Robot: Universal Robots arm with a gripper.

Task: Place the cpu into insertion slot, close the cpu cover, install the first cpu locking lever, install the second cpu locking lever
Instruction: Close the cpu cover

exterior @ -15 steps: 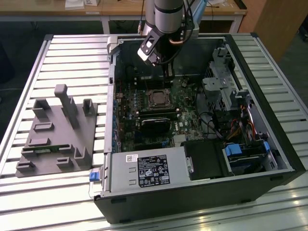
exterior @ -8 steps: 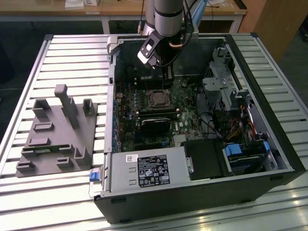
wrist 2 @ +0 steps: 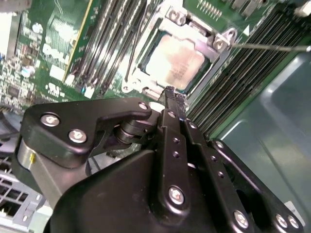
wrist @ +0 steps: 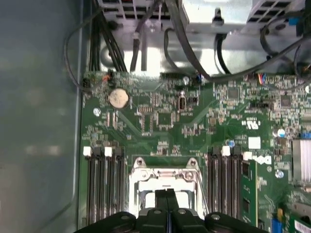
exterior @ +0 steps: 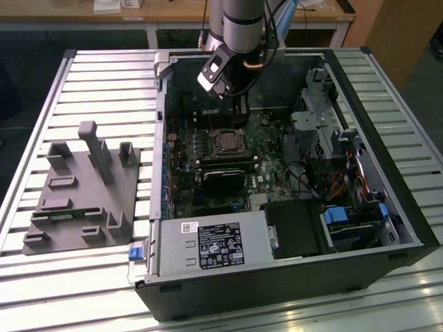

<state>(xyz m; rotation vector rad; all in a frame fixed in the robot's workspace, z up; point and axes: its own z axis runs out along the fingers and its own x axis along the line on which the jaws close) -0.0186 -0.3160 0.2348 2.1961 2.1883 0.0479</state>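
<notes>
Silvery-beige metal marks the cpu (wrist 2: 175, 60), which lies flat, top face up, inside the insertion slot (exterior: 214, 143) on the green board (wrist: 129, 133). The claw (wrist 2: 170, 92) hangs over one edge of the slot with its fingers pressed together and gripping no part; whether the tips touch the slot cannot be told. The cpu cover (wrist 2: 197, 34) lies down around the cpu, which shows through its window. Long black memory slots (wrist: 104, 184) flank the slot on two opposite sides, and the case wall (wrist: 39, 121) stands beyond one bank. One thin locking lever (wrist 2: 267, 46) projects from a slot corner across the memory slots. The cpu is square, its sides parallel to the memory slots. The computer case (exterior: 387, 173) lies open on the slatted table (exterior: 104, 83).
</notes>
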